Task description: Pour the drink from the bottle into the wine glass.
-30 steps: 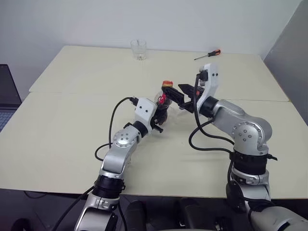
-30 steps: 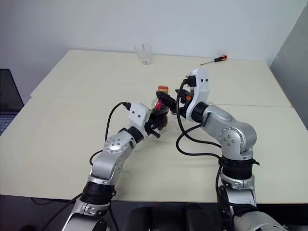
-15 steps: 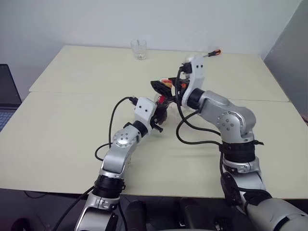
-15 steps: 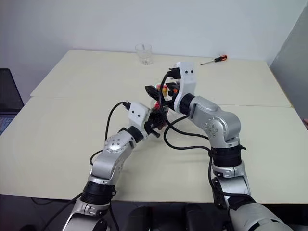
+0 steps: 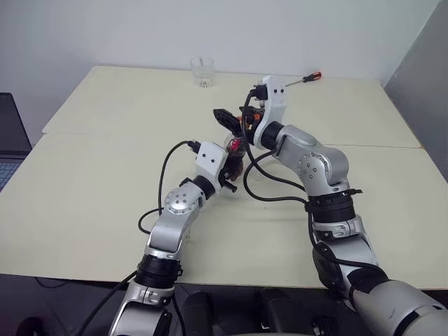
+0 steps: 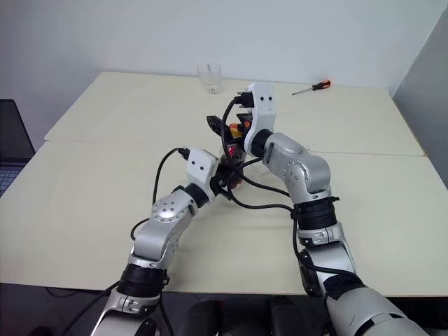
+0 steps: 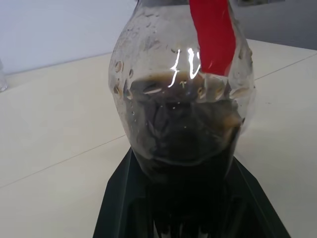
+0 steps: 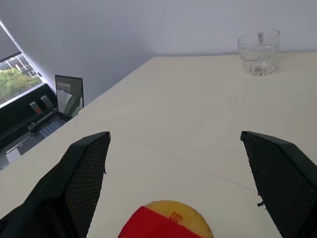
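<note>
My left gripper (image 5: pixel 234 162) is clamped tight around the bottle (image 7: pixel 181 106), holding it upright just above the table (image 5: pixel 105 182), roughly in the middle between my two arms. Right gripper (image 8: pixel 176 188) is spread wide, hanging level right over the top of the bottle — from the wrist I can see the yellowish cap (image 8: pixel 171 218) sitting between the two black fingers (image 8: pixel 84 171), not touched by either one.

The drink (image 7: pixel 183 139) fills about the lower half of the bottle, dark and cola-looking, with the red label strip (image 7: pixel 213 32) running down the clear part above it.

Way off at the far edge of the table there's a short clear tumbler (image 5: pixel 201 71), and a red-handled screwdriver (image 5: pixel 302 79) lying further to the right — both well apart from my hands.
</note>
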